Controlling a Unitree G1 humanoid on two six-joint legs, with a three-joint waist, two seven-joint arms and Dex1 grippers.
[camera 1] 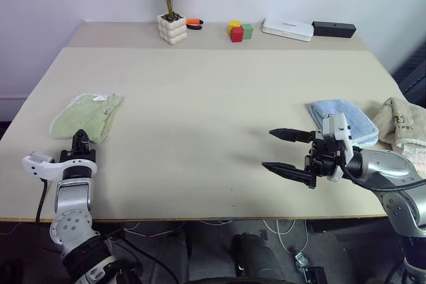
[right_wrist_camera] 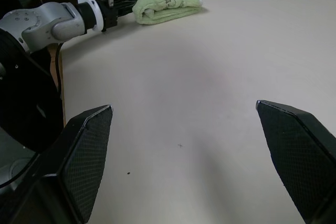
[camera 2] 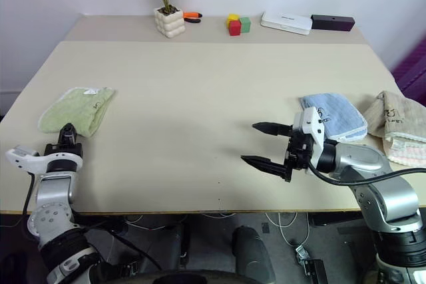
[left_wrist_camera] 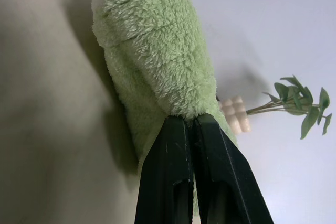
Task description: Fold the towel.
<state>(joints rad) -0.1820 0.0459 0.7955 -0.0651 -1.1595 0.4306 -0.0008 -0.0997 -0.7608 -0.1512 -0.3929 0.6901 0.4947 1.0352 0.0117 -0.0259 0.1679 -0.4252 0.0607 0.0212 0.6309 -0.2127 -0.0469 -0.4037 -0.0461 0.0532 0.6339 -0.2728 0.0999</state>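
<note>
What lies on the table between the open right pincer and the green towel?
Nothing: in the left eye view the stretch of table between the right pincer and the green towel is bare.

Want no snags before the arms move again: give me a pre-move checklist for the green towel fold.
1. Towel folded into a compact stack on the table: ok.
2. Left gripper shut, at the towel's near edge; whether it pinches cloth: cannot tell.
3. Right gripper open, holding nothing, over bare table: ok.
4. Blue towel and beige towel apart from the green one: ok.
5. Potted plant and blocks at the far edge, away from both arms: ok.
</note>
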